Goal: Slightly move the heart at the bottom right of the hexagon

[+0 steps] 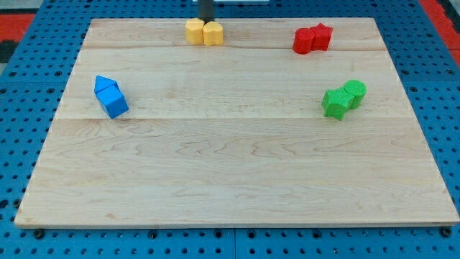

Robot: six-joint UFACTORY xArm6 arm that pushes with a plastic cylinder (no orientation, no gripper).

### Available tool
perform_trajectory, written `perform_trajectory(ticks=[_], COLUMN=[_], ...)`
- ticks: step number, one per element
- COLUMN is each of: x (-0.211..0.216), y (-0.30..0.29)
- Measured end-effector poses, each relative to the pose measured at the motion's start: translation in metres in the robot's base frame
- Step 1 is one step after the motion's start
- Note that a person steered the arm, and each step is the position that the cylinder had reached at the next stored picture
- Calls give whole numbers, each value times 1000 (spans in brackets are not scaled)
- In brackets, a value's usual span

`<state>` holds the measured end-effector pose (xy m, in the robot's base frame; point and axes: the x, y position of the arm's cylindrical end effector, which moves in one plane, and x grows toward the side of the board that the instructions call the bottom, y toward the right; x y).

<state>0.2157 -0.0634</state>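
The wooden table (237, 180) carries four pairs of blocks, and I place each one against the yellow pair. Far toward the view's left and lower than it, two blue blocks (111, 96) touch each other; their shapes are not clear. At the view's top sit the yellow hexagon (195, 32) and the yellow heart (213, 33), touching, the heart on the hexagon's right side. The dark rod stands upright just behind them, and my tip (205, 22) ends at their upper edge, over the seam between them. There is no pincer on this arm. To the right, at the same height, are two touching red blocks (313, 39). Further right and lower are two touching green blocks (343, 98).
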Motion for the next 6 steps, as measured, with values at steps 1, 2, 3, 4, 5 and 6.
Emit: perform_trajectory(ticks=[1, 2, 3, 4, 5, 6], x=[5, -24, -18, 34, 38, 13], y=[7, 13, 43, 63, 57, 48])
